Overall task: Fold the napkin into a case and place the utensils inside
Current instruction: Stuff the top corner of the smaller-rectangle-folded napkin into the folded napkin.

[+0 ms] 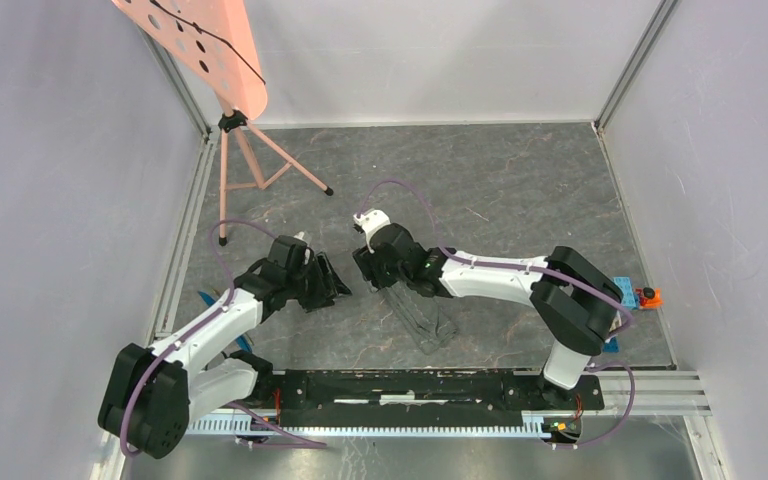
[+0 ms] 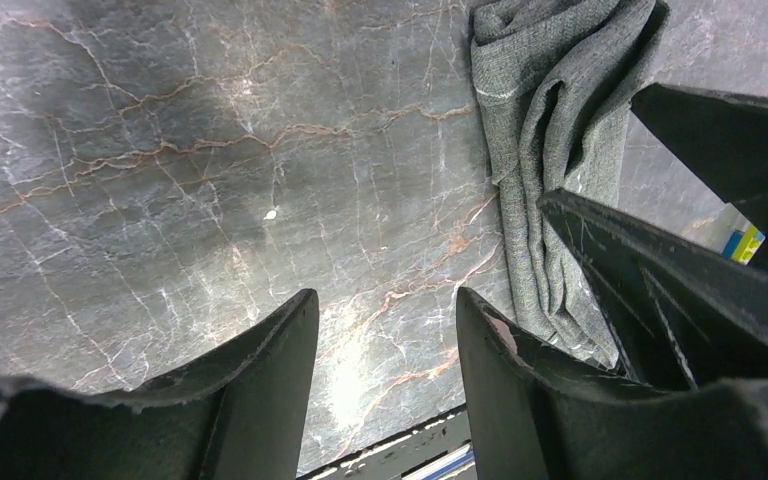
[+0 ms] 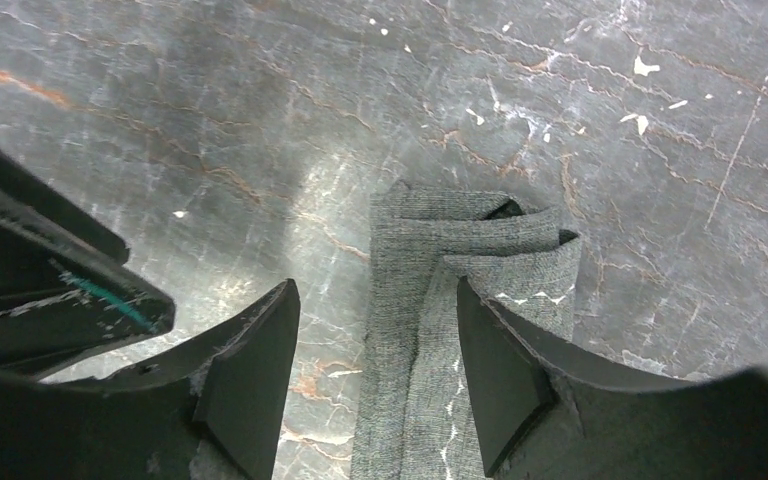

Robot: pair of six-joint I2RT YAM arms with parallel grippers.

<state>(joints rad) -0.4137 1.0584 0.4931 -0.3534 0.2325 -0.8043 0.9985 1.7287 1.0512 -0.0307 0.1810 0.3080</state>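
The napkin (image 1: 422, 318) lies near the middle of the bench (image 1: 520, 190) as a narrow, layered strip. In the top view its long axis slants from far-left to near-right. The right claw (image 1: 372, 268) sits at the strip's far-left end, and its own camera shows the jaws apart with nothing pinched between them. There the cloth (image 3: 430, 300) runs lengthwise up through the gap and stops just beyond the fingertips (image 3: 260, 340) in a folded end with two small openings. Whether the tips touch the cloth or hang just over it, I cannot tell. The left claw (image 1: 332, 285) is just left of that same end. It too is spread and empty, with only bare bench between its fingers (image 2: 280, 350), and the napkin (image 2: 550, 130) lies off to its right, running away along the right claw's side. So the right arm is the nearer one, already in line with the strip's length, while the left would have to shift right to reach it. The folding looks largely done, so the next move likely depends on that open far-left end staying reachable. The utensils are not clearly visible; a blue sliver (image 1: 208, 298) beside the left forearm may be one.
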